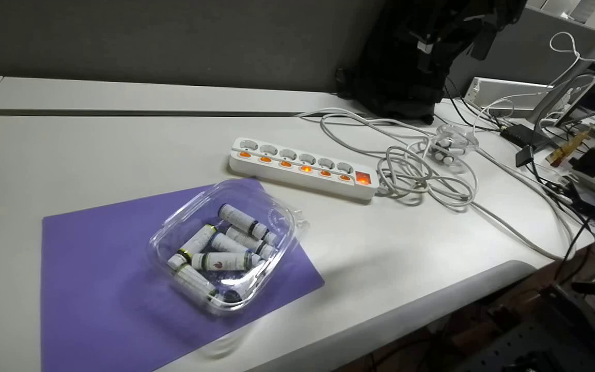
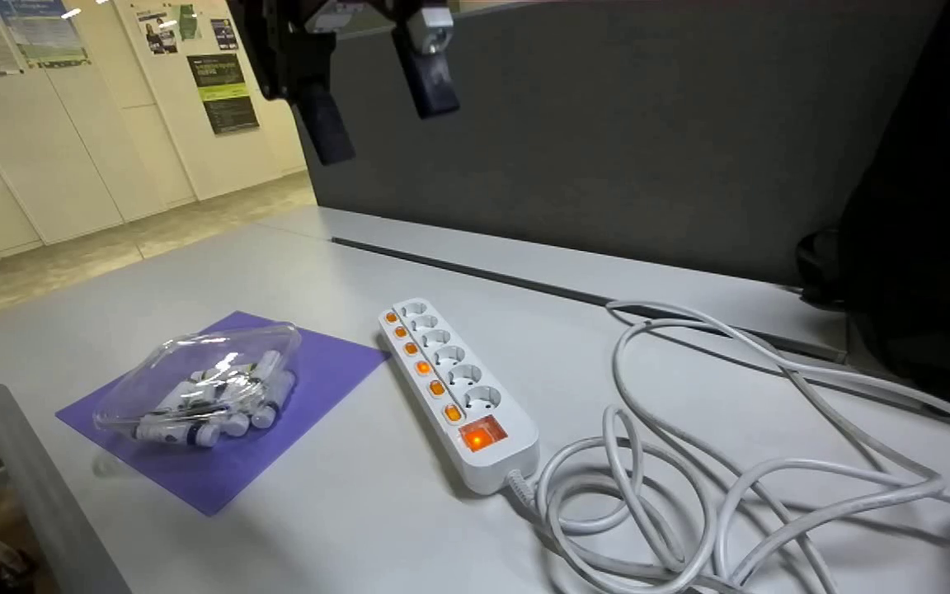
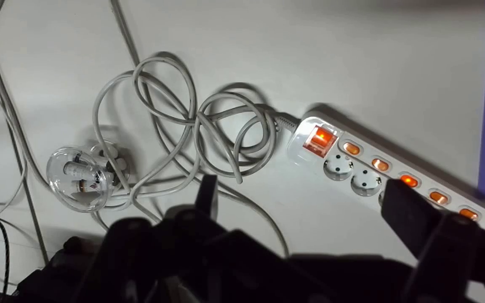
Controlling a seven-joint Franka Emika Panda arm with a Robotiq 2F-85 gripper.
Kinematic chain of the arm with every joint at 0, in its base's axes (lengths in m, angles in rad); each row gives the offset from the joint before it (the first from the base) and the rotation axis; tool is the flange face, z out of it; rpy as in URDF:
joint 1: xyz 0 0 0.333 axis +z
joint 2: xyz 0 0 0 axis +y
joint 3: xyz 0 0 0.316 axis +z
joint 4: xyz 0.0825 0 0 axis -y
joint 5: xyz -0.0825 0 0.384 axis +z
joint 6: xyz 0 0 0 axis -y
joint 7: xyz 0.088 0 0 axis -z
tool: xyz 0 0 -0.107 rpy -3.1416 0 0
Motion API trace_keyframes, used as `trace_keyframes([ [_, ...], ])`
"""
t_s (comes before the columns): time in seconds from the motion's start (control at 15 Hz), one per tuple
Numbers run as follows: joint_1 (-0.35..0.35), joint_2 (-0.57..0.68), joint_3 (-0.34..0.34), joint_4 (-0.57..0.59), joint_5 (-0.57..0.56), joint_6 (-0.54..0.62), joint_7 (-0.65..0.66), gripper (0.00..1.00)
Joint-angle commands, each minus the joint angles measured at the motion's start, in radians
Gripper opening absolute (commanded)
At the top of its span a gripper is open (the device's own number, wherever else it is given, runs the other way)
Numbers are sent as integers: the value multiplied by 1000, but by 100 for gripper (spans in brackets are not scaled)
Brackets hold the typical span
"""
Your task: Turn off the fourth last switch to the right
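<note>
The long white power strip [image 1: 297,178] lies on the table with a row of small orange-red switches and a larger red main switch at its corded end. The fourth switch from the cord, counting the main switch, is a small switch [image 1: 306,169] that glows brightly; it also glows in an exterior view [image 2: 423,367] and in the wrist view [image 3: 409,181]. The other small switches look unlit. My gripper [image 2: 388,136] is open and empty, high above the table. In the wrist view [image 3: 299,189] its right finger shows beside the glowing switch and covers some sockets.
A tangled grey cord [image 1: 411,170] lies at the strip's corded end. A clear box [image 1: 220,243] of vials sits on a purple sheet [image 1: 91,258]. A small clear cup [image 3: 78,179] with vials lies among the cords. A black bag [image 1: 401,67] stands at the back partition.
</note>
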Motion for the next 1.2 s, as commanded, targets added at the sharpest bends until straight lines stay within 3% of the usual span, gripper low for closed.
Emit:
trace_keyframes([
  [0.0, 20, 0, -19, 2, -4, -4, 3, 100],
  [0.33, 45, 83, -4, 10, 12, 86, 55, 100],
  [0.93, 150, 392, -7, 62, 12, 450, 194, 100],
  [1.0, 160, 421, -14, 72, 31, 475, 197, 75],
  [1.07, 168, 448, -21, 85, 52, 486, 201, 75],
  [1.13, 174, 472, -25, 95, 80, 493, 194, 67],
])
